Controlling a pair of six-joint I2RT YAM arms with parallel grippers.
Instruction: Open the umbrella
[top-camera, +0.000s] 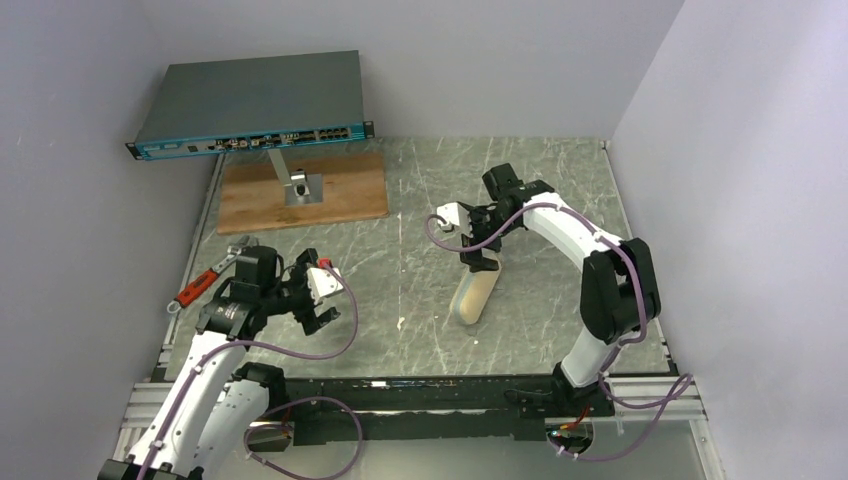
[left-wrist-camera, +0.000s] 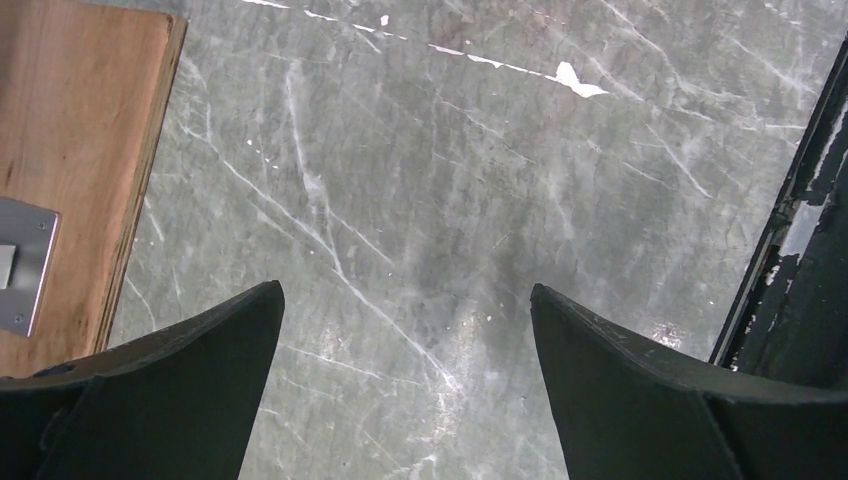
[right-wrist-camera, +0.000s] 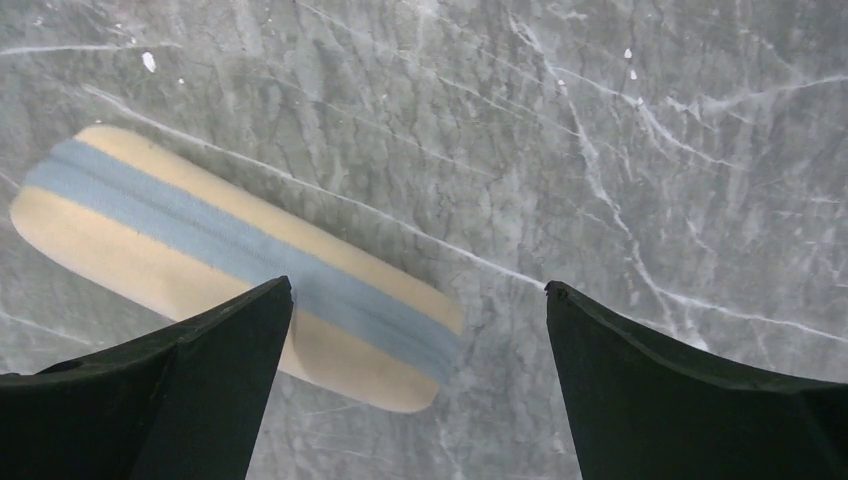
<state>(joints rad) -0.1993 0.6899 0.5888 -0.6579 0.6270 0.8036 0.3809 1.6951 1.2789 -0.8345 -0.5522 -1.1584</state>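
Note:
The umbrella (top-camera: 475, 292) lies bundled on the marble table right of centre, a cream oblong with its long axis running near to far. In the right wrist view the umbrella (right-wrist-camera: 200, 250) shows a blue-grey band along its length. My right gripper (top-camera: 478, 256) hovers open over its far end. In the right wrist view the right gripper (right-wrist-camera: 418, 286) is open, with the bundle's end under the left finger and partly in the gap, not touched. My left gripper (top-camera: 326, 292) is open and empty over bare table at the left, and it also shows in its own view (left-wrist-camera: 405, 290).
A grey network switch (top-camera: 250, 105) stands on a metal post above a wooden board (top-camera: 340, 190) at the back left. A red-handled wrench (top-camera: 205, 280) lies by the left wall. A black rail (left-wrist-camera: 800, 250) runs along the near edge. Walls close both sides.

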